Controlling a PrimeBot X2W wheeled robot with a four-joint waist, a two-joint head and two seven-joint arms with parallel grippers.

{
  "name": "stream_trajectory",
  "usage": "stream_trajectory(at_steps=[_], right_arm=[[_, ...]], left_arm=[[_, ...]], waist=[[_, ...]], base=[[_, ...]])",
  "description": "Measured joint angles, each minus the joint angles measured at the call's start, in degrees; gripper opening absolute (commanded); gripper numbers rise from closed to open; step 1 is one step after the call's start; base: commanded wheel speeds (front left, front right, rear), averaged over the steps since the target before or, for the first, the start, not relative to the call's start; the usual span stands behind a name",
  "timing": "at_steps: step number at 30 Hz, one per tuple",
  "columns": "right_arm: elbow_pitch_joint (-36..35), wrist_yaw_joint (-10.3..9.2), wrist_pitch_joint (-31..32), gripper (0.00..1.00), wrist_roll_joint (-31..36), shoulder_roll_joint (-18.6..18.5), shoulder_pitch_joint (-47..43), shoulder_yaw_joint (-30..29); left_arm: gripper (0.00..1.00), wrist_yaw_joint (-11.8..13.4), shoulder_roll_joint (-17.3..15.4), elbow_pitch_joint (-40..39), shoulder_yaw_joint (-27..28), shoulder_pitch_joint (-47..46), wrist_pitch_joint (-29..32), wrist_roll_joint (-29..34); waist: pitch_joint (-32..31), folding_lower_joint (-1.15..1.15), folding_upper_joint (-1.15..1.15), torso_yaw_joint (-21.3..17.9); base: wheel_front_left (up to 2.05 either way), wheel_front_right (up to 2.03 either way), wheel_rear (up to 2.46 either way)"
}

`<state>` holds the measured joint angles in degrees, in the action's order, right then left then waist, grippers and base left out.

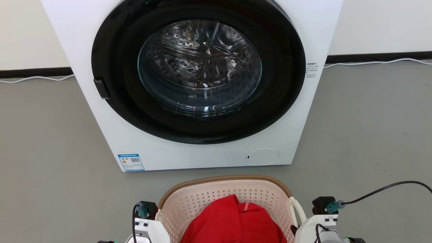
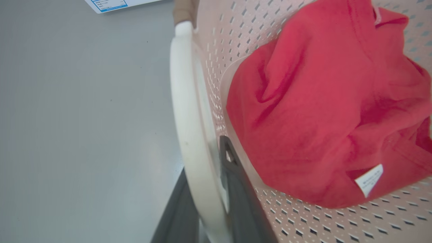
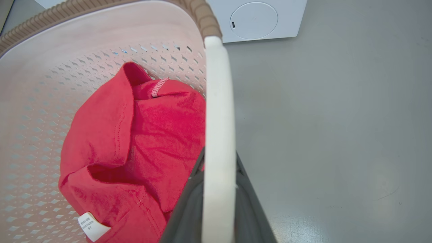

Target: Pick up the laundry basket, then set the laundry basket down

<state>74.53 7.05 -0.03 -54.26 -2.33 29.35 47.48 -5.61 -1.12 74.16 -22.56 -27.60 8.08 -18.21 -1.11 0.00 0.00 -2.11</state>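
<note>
Head view
- Washer [image 1: 202, 157]: a white front-loader on the grey floor [image 1: 50, 152]. The round dark door is closed and the steel drum shows through the glass.
- Laundry basket [image 1: 224, 178]: near the washer's front, low in the frame, between my two wrists. It has a brown rim and pale perforated walls.
- Red shirt [image 1: 233, 222]: bunched inside the basket.
- Cable [image 1: 388, 187]: a dark cable running from my right wrist out to the right edge.
- Lift: I cannot tell whether the basket's bottom is on the floor or off it.

Left wrist view
- Left gripper [image 2: 204, 158]: clamped on the basket's white left handle [image 2: 185, 101]. One dark finger is outside the handle and the other is inside, against the perforated wall.
- Shirt: lies on the basket's floor just beside my inner finger, with a white tag [image 2: 369, 179] turned up.

Right wrist view
- Right gripper [image 3: 219, 158]: clenched on the white right handle [image 3: 218, 101], which runs straight up between my two fingers.
- Inner finger: above the edge of the shirt.
- Washer: its bottom corner with the round hatch [image 3: 253, 21] shows beyond the basket rim.
</note>
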Motion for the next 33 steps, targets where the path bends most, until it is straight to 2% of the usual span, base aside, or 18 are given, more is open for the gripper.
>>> stream_trajectory(at_steps=[21, 33], right_arm=[[0.1, 0.00, -0.6, 0.00, -2.9, -0.2, 0.1, 3.5], [0.1, 0.00, -2.7, 0.00, -4.0, -0.2, 0.4, 4.4]], left_arm=[[0.00, 0.2, -0.1, 0.0, -1.4, 0.0, 0.2, -2.0], [0.00, 0.7, -0.2, 0.0, -1.7, -0.2, -0.9, -2.6]], waist=[[0.0, 0.00, 0.00, 0.0], [2.2, 0.00, 0.00, 0.4]], base=[[0.00, 0.00, 0.00], [0.00, 0.00, 0.00]])
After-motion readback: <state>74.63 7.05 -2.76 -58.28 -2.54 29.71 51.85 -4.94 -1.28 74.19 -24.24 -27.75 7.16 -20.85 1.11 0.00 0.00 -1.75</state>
